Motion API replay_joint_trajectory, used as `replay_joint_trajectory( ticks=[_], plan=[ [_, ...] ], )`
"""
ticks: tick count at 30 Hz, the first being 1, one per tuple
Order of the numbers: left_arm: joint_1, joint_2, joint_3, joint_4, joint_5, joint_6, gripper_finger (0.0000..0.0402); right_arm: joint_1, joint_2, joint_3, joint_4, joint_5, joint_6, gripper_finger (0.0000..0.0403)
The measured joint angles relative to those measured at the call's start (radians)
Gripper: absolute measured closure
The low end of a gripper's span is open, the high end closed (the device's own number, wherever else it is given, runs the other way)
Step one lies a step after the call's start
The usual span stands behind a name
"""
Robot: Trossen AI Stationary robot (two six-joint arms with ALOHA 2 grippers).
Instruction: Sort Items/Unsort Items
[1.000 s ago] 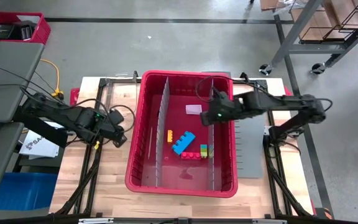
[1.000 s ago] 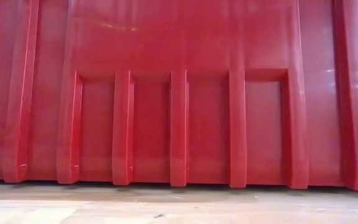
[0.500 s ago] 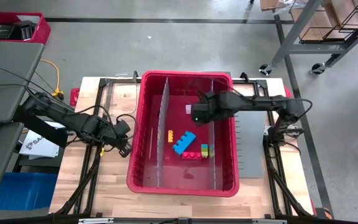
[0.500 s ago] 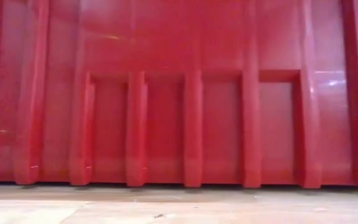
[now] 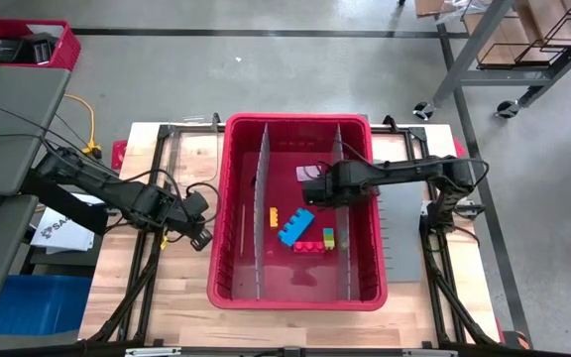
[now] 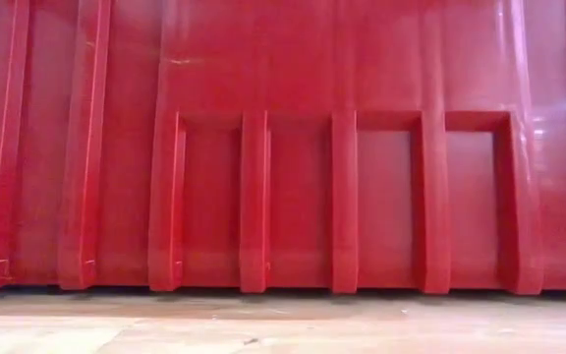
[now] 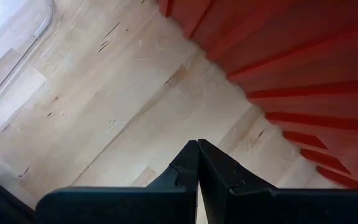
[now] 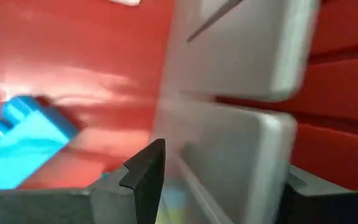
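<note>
Hovering unclenched inside the big red plastic bin (image 5: 228, 288), the right gripper (image 5: 310, 187) is straddling the right grey divider; left gripper (image 5: 203, 241) staying clenched outside

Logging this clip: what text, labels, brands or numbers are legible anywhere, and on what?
"SA": only these large dark letters read, on a white sheet lying at the table's left edge under the left arm; the rest is hidden.
Red bin, blocks and dividers: no print visible.
</note>
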Motion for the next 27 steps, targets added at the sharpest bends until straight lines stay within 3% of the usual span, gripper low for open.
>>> replay_joint_trajectory(
  ticks=[5,11,14,17,22,27],
  plan=[
    [0.000,0.000,0.000,0.004,0.000,0.002,0.0402,0.000,-0.011,-0.061,0.115,-0.067,-0.035,0.0217],
    [0.000,0.000,0.000,0.022,-0.012,0.002,0.0402,0.000,-0.009,-0.057,0.120,-0.090,-0.074,0.0224],
    [0.000,-0.001,0.000,0.021,-0.016,0.002,0.0402,0.007,-0.008,-0.051,0.124,-0.086,-0.112,0.0278],
    [0.000,-0.001,0.000,0.020,-0.015,0.002,0.0402,0.026,-0.014,-0.045,0.125,-0.075,-0.131,0.0375],
    [0.000,-0.001,0.001,0.020,-0.038,0.002,0.0402,0.060,-0.001,0.089,0.048,-0.017,-0.123,0.0398],
    [0.001,-0.002,0.002,0.020,-0.060,0.003,0.0401,0.076,-0.016,0.333,-0.080,0.059,-0.145,0.0401]
  ],
)
